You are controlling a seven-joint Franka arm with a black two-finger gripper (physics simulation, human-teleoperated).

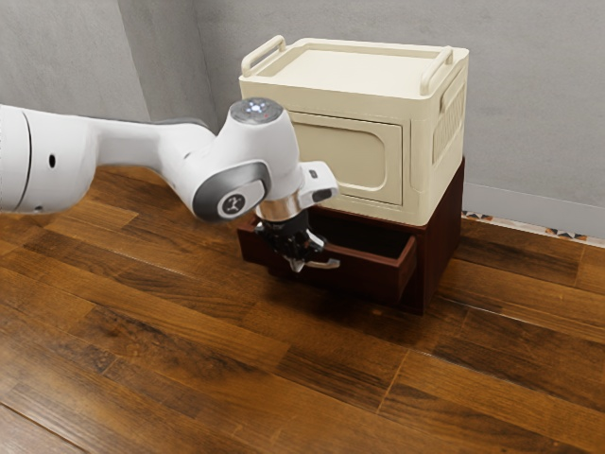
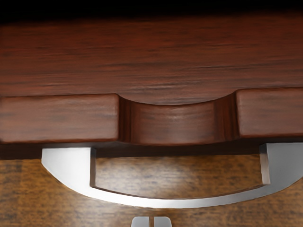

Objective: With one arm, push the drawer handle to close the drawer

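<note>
While drawer [image 1: 369, 276] stands open — gripper [image 1: 299, 265] just beside handle [image 2: 156, 203], 2 fingers [image 2: 140, 222] closed together.

Crm. storage box [image 1: 354, 147], wood flr. [image 1: 255, 359], gray wall [image 1: 539, 95]

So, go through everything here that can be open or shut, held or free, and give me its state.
Drawer, open, pulled part way out
Cream cabinet door, closed
Drawer handle, free, not gripped
Gripper, shut, just outside the handle's curve
</note>
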